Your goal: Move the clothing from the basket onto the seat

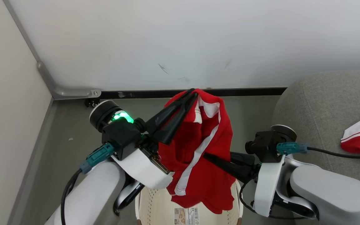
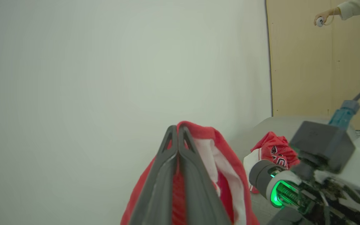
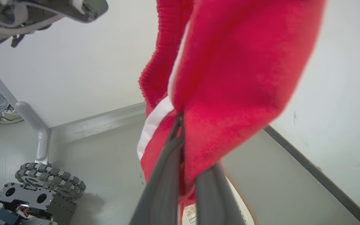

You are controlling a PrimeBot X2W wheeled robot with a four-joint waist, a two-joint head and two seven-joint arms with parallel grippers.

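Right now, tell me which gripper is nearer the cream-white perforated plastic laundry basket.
Right. The right gripper, shut on the red white-striped garment's lower part, sits just above the basket. The left gripper pinches the garment's top, higher and farther away.

left forearm (image 1: 95,190), right forearm (image 1: 330,190): glossy white, rounded | wrist block (image 1: 120,137): matte black, boxy, green light (image 1: 122,116) glowing on top | round cap (image 1: 102,114): black, white-rimmed, just beside green light | teal connector (image 1: 97,157): near green light, black cable (image 1: 69,190) trailing | white band (image 1: 142,168): near green light | left gripper (image 1: 194,92): fingers long, dark grey, trussed
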